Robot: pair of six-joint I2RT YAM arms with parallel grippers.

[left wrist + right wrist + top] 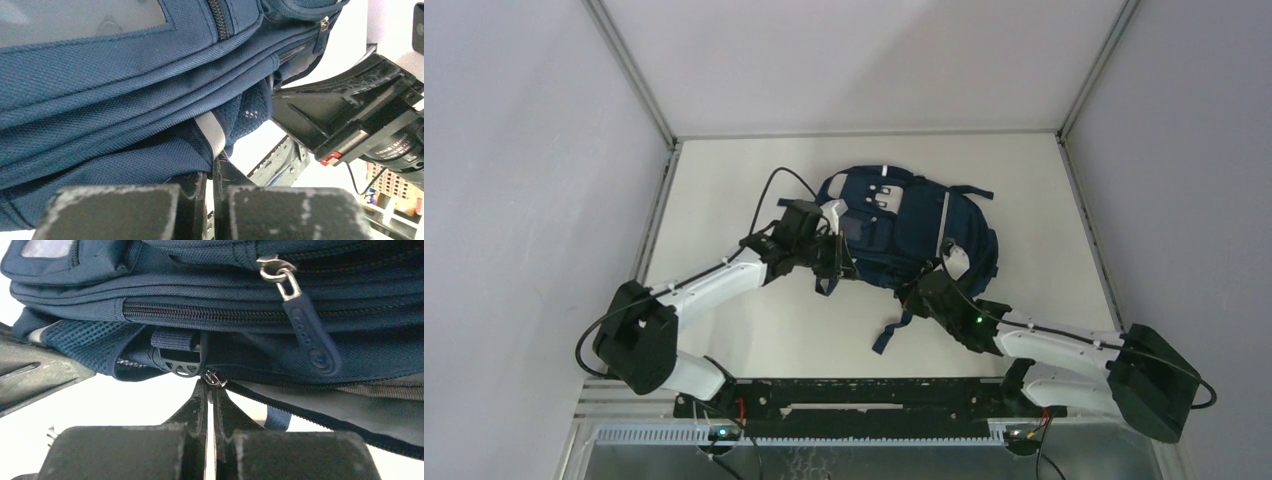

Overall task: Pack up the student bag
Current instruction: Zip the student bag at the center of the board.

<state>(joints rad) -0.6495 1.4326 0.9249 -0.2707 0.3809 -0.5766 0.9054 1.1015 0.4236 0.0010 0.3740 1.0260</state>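
The student bag is a navy backpack lying flat mid-table, white patches up. My left gripper is at its left side. In the left wrist view that gripper is shut, pinching the bag's lower edge beside a grey strip. My right gripper is at the bag's near edge. Its wrist view shows it shut, the tips meeting on a small metal zipper ring under the bag, where a lower zipper opens onto grey lining.
A long rubber zipper pull hangs from an upper zipper, and a dark buckle sits left of the ring. A loose strap trails toward the arm rail. Grey walls enclose the table on three sides.
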